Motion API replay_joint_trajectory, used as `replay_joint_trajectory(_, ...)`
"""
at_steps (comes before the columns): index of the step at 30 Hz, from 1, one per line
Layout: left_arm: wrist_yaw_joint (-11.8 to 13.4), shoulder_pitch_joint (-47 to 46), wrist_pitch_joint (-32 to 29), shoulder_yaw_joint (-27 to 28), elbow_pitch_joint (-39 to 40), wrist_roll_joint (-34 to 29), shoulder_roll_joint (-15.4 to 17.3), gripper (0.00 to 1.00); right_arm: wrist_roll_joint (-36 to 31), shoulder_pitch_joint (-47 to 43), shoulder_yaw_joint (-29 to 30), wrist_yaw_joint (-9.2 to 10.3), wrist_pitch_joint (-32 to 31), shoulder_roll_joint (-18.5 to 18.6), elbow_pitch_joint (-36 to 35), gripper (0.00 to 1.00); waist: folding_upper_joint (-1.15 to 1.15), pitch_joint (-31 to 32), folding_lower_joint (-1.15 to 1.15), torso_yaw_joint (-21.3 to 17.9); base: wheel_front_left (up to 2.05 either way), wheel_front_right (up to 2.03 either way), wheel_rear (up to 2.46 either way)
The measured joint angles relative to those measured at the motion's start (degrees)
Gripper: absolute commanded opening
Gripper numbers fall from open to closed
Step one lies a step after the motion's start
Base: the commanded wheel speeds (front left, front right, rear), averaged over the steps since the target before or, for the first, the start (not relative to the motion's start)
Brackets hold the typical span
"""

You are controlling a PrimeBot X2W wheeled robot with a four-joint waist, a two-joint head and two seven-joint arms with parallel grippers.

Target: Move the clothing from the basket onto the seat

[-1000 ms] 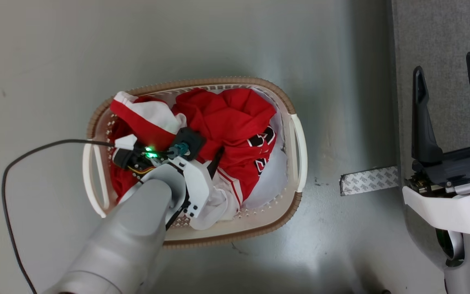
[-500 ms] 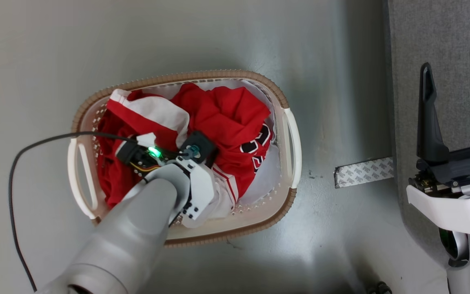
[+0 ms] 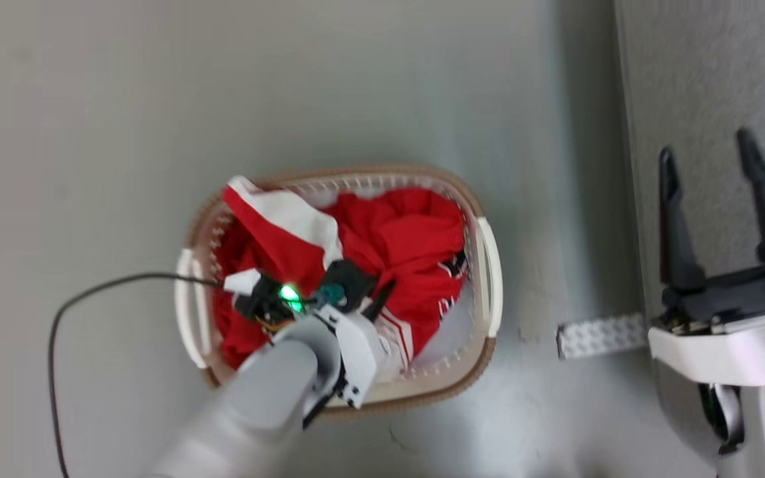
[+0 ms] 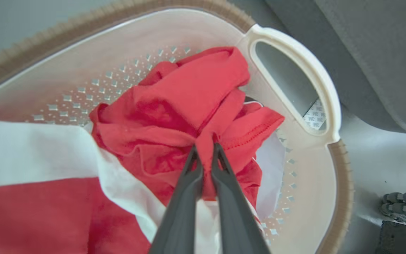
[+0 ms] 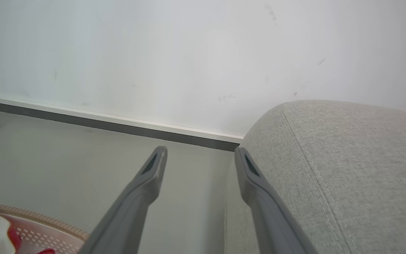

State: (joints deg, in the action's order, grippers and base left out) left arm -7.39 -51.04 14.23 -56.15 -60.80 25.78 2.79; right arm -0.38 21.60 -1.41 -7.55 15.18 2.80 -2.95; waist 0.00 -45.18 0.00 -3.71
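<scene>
The white perforated basket (image 3: 489, 265) with a brown rim stands on the floor, full of red clothing (image 3: 416, 239); a red-and-white piece (image 3: 286, 222) lies at its left. My left gripper (image 3: 384, 292) reaches down into the basket. In the left wrist view it (image 4: 205, 146) is shut on a fold of the red clothing (image 4: 189, 95), away from the basket wall (image 4: 125, 38). My right gripper (image 3: 706, 146) is open and holds nothing, over the edge of the grey seat (image 3: 721, 66). From the right wrist, its gripper (image 5: 200, 151) hangs beside the seat (image 5: 347, 158).
A strip of patterned tape (image 3: 598, 335) lies on the floor between basket and seat. A black cable (image 3: 90, 292) loops left of the basket. A white wall with a dark skirting (image 5: 118, 125) stands beyond. A dark wheeled part (image 4: 404, 203) sits by the basket.
My left gripper has shut on a fold of the red clothing in the basket. The head camera has shifted, so the whole picture moved. The right gripper stays open.
</scene>
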Motion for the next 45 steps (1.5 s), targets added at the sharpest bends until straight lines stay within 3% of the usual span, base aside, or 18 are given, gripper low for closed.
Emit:
replay_joint_trajectory(8,0.0,7.8,0.8,2.5,6.2,4.4,0.2,0.00,1.2,-5.4,-0.1,-0.01,0.0,0.0,5.9,1.00,0.00,12.3,0.00,2.7,0.00,0.00,0.00)
replay_joint_trajectory(16,1.5,17.8,0.9,7.5,15.7,6.1,3.5,0.00,3.4,-12.2,-1.0,-0.01,0.0,0.0,9.9,1.00,0.00,26.0,-0.01,4.6,0.00,0.00,0.00)
replay_joint_trajectory(26,6.3,25.5,0.3,10.3,29.9,6.8,8.4,0.00,5.4,-18.8,-3.7,-0.01,0.0,0.0,12.2,1.00,0.00,39.5,-0.02,5.5,0.00,0.00,0.00)
replay_joint_trajectory(38,12.7,29.4,-6.0,13.2,51.7,8.5,14.7,0.00,7.3,-21.5,-11.3,0.00,0.0,2.8,9.6,1.00,0.00,45.7,-0.02,4.4,0.00,0.00,0.00)
replay_joint_trajectory(45,14.8,29.3,-9.4,13.9,60.2,8.5,16.6,0.00,12.5,-17.7,-26.2,-0.01,-0.5,10.9,9.9,1.00,0.00,45.4,-0.01,4.4,0.00,0.00,0.00)
